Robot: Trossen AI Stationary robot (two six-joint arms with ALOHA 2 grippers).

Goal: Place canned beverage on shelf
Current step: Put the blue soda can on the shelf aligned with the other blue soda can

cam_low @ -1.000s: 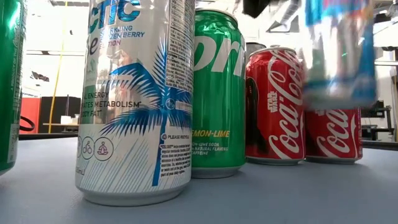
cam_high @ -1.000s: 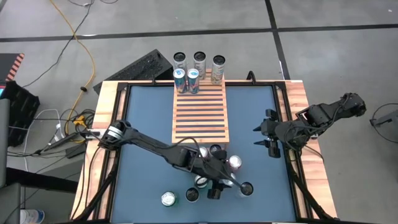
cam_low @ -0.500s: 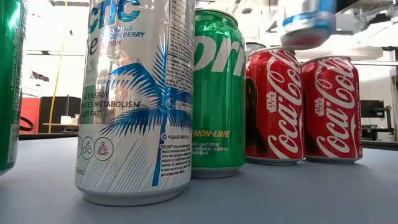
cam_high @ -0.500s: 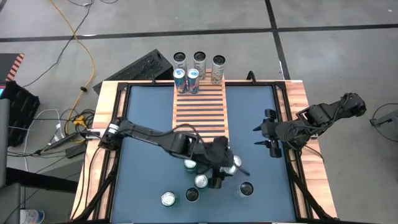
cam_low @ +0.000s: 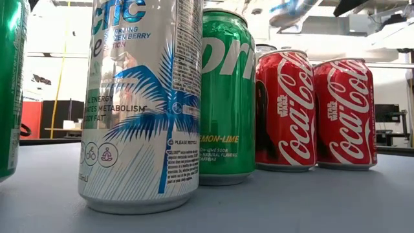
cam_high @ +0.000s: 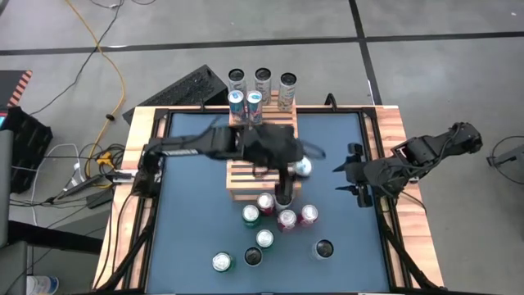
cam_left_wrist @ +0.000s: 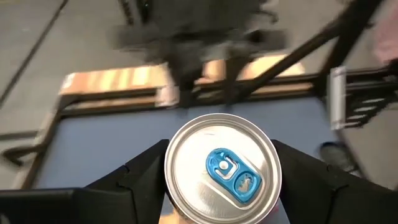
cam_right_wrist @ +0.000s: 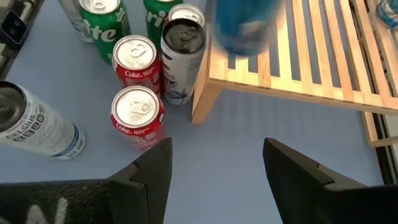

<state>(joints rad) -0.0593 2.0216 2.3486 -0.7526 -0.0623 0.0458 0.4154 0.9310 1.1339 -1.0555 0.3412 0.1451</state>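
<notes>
Behind your table's far edge you have a flat black ridged slab (cam_high: 184, 88) lying on the grey floor, with a thin yellow cable (cam_high: 117, 78) looping past it. A black plastic crate (cam_high: 20, 131) sits off to the left, near a tangle of dark and white cables (cam_high: 78, 176). The matte blue-grey tabletop (cam_high: 192, 205) is bordered by a light wooden frame (cam_high: 135, 164).

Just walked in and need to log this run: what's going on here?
The left gripper holds a silver can with a blue tab, carried above the near right part of the slatted wooden shelf. Two blue-and-white cans already stand at the shelf's far end. More cans, including two red Coca-Cola cans, wait on the blue table. The right gripper waits open at the table's right edge.
</notes>
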